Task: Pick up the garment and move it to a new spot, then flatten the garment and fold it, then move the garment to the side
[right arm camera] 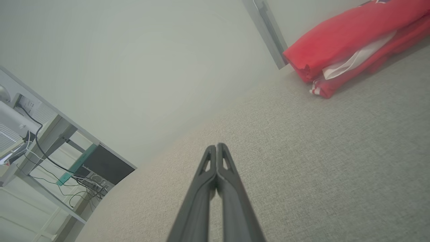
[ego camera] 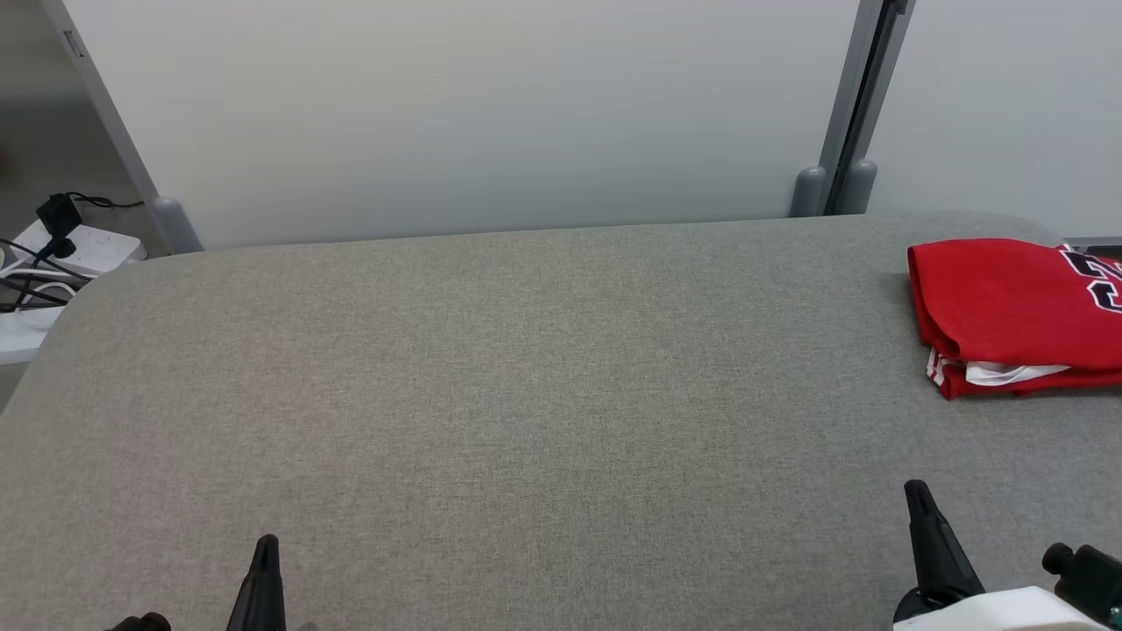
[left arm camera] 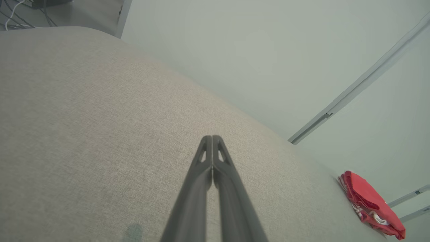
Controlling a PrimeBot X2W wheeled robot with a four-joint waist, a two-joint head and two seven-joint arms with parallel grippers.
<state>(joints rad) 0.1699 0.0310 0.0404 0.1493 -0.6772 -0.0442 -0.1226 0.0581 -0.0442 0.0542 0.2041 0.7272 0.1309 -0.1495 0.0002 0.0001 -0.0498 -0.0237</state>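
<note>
A gray fabric-covered table with rounded corners spans the head view, backed by a pale wall panel and a gray metal post. Past the table's far left corner sits a white power strip with dark cables plugged in. The red garment lies folded on the table's far right side, with white trim at its near edge and part of a black-and-white number on top. The left gripper sits at the near left, its 2 fingers pressed together on nothing. The right gripper, at the near right, is likewise clenched and empty, well apart from the garment.
</note>
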